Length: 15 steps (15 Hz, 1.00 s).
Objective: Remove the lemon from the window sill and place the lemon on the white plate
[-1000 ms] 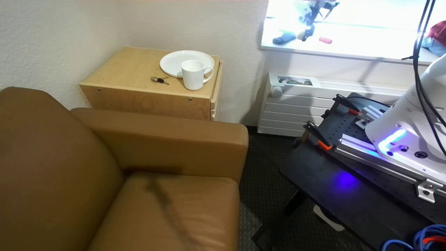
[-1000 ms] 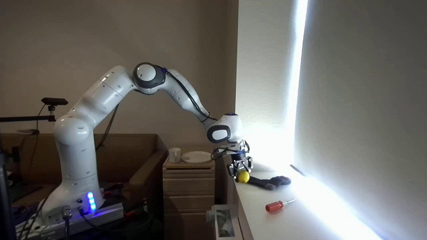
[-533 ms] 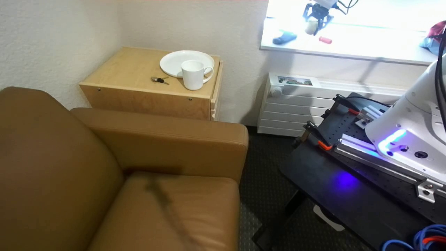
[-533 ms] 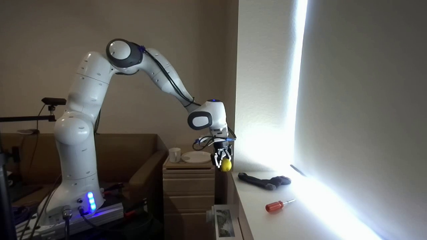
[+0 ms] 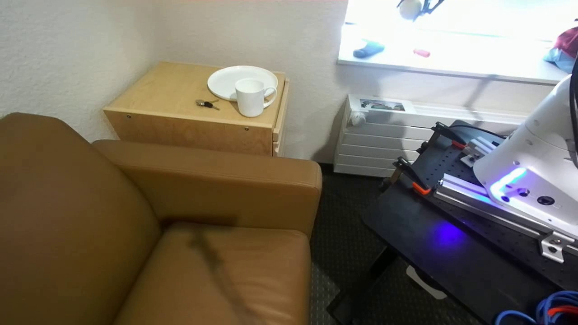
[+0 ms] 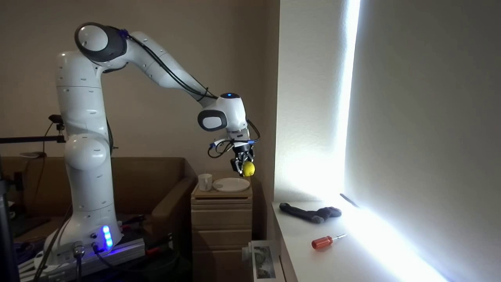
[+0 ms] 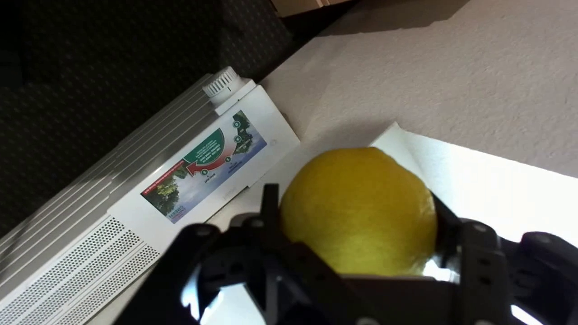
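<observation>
Clasping the lemon [image 6: 249, 169] from both sides with the gripper [image 7: 356, 212]. Holding it in midair, clear of the window sill [image 6: 309, 264] and the white plate [image 6: 231, 185] on the wooden cabinet [image 5: 167, 90].

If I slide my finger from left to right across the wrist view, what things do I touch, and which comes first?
Holey radiator grille → colourful printed label → lemon → the bright part of the window sill showing past the lemon.
</observation>
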Available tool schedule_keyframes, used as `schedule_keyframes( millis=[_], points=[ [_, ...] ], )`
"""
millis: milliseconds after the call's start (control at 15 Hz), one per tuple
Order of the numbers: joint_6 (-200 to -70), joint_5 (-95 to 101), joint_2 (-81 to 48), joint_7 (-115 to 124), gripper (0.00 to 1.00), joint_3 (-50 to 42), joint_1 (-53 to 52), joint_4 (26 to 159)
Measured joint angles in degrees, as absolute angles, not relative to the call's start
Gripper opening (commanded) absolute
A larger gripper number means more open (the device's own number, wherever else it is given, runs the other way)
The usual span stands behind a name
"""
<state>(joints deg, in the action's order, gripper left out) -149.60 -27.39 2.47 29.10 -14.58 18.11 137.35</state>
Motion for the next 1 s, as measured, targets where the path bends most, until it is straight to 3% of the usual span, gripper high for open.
schedule_keyframes(
  millis=[67, 133, 467, 1000],
  points=[
    [-149.7, -27.4, 2.1, 29.1, 0.73, -14.6, 18.1, 137.4],
    [-149.9, -27.4, 1.2, 29.1, 0.48, -14.6, 17.9, 137.4],
    [-151.5, -22.6, 0.3, 29.4, 0.48, -13.2, 15.1, 139.3],
    [-159.8, -7.0, 9.2, 40.4, 0.48, 1.8, 3.0, 150.4]
  ],
)
